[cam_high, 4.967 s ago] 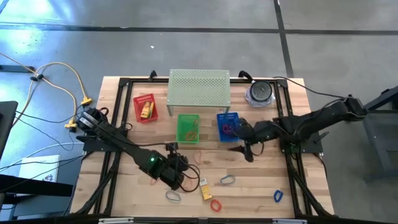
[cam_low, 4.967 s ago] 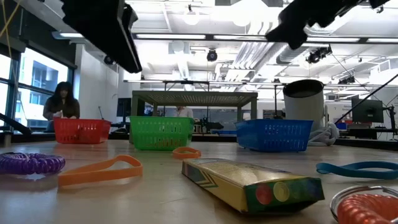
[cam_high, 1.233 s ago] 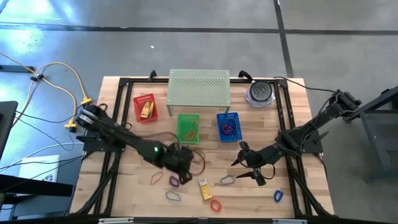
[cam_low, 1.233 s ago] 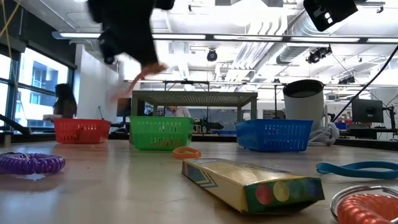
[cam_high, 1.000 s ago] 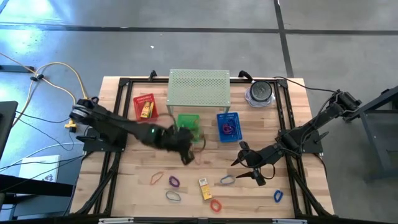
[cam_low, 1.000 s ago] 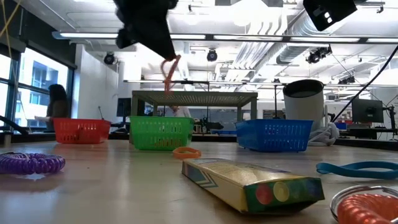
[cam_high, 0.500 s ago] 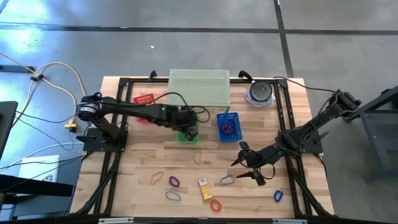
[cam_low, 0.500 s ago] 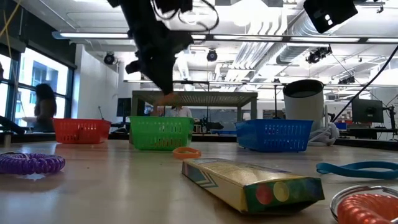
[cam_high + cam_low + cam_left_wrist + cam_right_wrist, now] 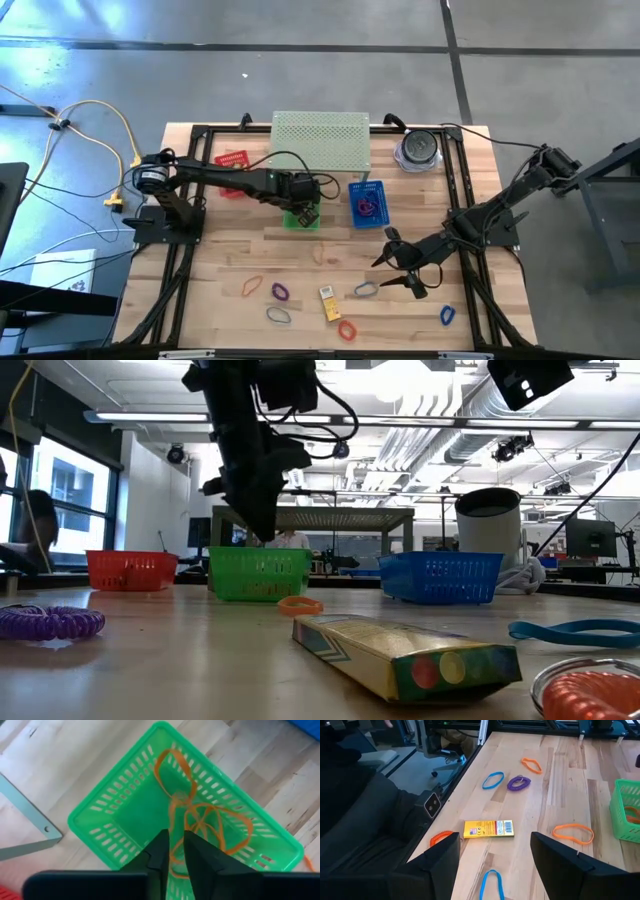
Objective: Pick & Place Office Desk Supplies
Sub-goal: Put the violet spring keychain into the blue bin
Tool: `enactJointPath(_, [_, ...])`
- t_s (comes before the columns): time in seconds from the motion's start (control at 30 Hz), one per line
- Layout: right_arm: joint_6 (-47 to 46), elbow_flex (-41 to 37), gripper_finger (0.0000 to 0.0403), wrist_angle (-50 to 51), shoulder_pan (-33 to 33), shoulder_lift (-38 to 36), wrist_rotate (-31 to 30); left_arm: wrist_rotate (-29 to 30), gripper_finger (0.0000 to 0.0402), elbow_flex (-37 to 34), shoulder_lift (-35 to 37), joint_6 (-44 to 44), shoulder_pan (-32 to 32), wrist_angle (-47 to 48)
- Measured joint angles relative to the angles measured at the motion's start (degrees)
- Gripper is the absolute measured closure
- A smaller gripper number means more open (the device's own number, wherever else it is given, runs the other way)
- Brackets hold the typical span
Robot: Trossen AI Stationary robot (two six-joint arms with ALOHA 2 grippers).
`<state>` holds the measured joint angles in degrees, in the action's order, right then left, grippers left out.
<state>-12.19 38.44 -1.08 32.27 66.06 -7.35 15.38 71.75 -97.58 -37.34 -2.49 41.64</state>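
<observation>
The left end effector (image 9: 173, 851) hangs over the green mesh plastic basket (image 9: 120, 795), jaws barely parted around a thin orange rubber loop (image 9: 172, 817) dangling into it. Release seems underway; next comes widening and lifting clear. The right end effector (image 9: 492, 852), open, waits over the wooden counter (image 9: 330, 270).

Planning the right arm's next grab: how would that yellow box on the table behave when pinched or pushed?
The yellow box lies flat on its broad face, so it should slide rather than roll or tip. Its straight edges suggest stiff card that keeps its shape, unlike the limp orange band nearby. It looks small and probably light; the open right gripper likely spans its narrow side.
</observation>
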Motion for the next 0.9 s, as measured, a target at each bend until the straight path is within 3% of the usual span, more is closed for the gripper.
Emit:
enactJointPath(0.27, [0.0, 0.0, 0.0172, 0.1, 0.0, 0.0, 0.0, -1.7, 0.0292, 0.0, 0.5, -0.2, 0.3, 0.4])
enactJointPath(0.53, [0.0, 0.0, 0.0172, 0.4, 0.0, 0.0, 0.0, -18.3, 0.0288, 0.4, 6.7, -1.7, 1.8, 2.6])
enactJointPath(0.7, [-0.1, 0.0, 0.0172, 0.4, 0.0, 0.0, 0.0, -22.5, 0.0288, 0.4, 9.3, -5.6, 6.9, 7.6])
enactJointPath(0.9, [-0.2, 0.0, 0.0172, 0.4, 0.0, 0.0, 0.0, -24.2, 0.0288, 0.4, 9.0, -10.9, 17.8, 8.5])
